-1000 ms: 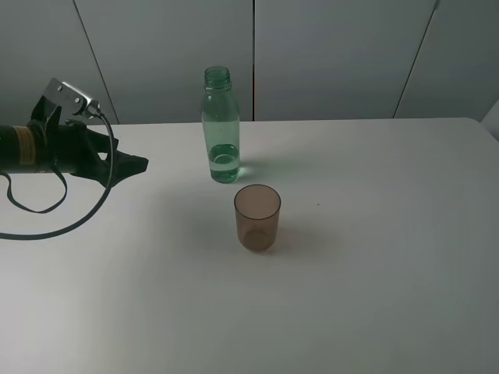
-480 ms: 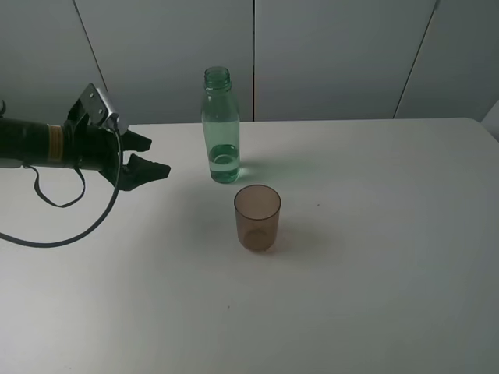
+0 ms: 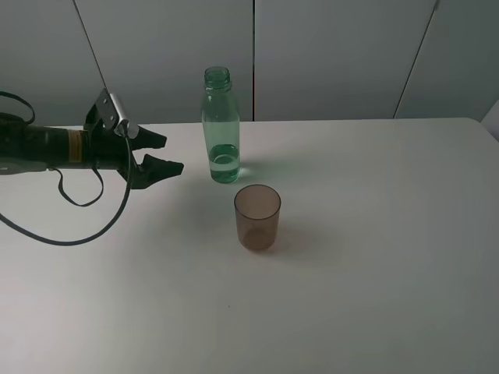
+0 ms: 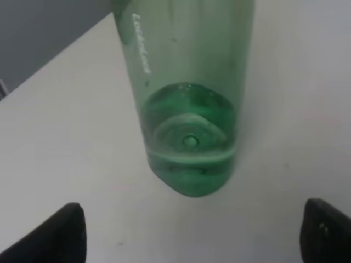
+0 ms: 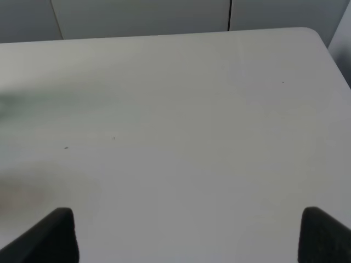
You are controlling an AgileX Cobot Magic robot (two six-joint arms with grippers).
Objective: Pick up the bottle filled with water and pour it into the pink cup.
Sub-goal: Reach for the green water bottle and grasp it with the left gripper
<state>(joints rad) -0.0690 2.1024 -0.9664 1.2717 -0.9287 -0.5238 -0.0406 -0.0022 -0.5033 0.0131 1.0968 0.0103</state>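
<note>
The green transparent bottle (image 3: 221,126) stands upright and uncapped at the back middle of the white table, with a little water at its bottom. It fills the left wrist view (image 4: 189,98). The brownish-pink cup (image 3: 257,217) stands upright in front of it, slightly to the right, and looks empty. My left gripper (image 3: 165,153) is open, reaching in from the left, its fingertips a short way left of the bottle and apart from it. Its fingertips (image 4: 63,233) show dark at the picture's edge. My right gripper (image 5: 186,235) is open over bare table; it is out of the exterior view.
The white table (image 3: 374,273) ends at a grey panelled wall behind the bottle. A black cable (image 3: 78,234) loops down from the left arm onto the table at the left.
My left gripper has moved to the right toward the bottle. The bottle and cup have not moved.
</note>
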